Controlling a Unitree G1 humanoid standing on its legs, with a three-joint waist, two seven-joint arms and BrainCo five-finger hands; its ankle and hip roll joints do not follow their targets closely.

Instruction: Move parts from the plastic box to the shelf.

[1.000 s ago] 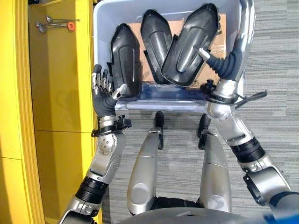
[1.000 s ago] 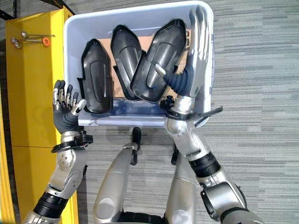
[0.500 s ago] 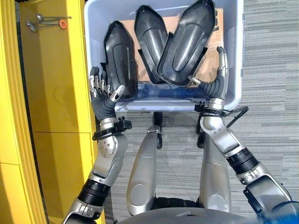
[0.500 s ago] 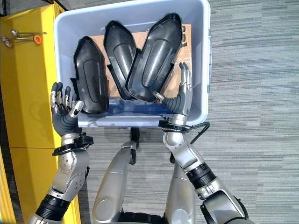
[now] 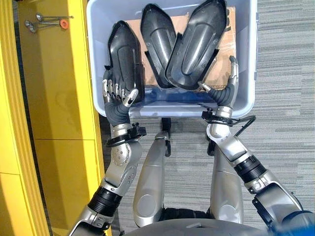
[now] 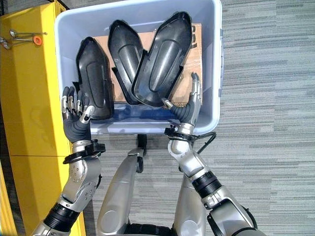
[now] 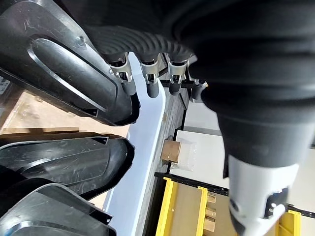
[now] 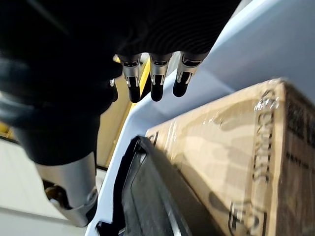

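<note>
Where the pale blue plastic box (image 5: 246, 59) sits on the grey carpet (image 5: 285, 123), three black moulded parts lie inside it, side by side and overlapping. Each is a long, glossy shell with a pointed far end, a raised rim and a hollowed centre. The left part (image 5: 126, 64) rests along the box's left wall. The middle part (image 5: 156, 42) lies partly under the right part (image 5: 196, 44), which is the largest and leans across it at a slant. All three rest on a brown cardboard carton (image 5: 224, 54) wrapped in clear film, which covers the box's floor.

The left hand (image 5: 117, 93) is raised at the near left corner of the box, fingers straight and spread, holding nothing; its fingertips (image 7: 129, 88) sit just at the near edge of the left part, over the box rim. The right hand (image 5: 227, 86) is inside the box near its right wall, fingers straight and pointing away from the robot, thumb stretched toward the near end of the right part; it grips nothing, and the carton lies just beneath it.

To the robot's left stands a yellow shelf (image 5: 54, 98), with metal hooks (image 5: 47, 22) and an orange knob (image 5: 64, 23) on its far part.
</note>
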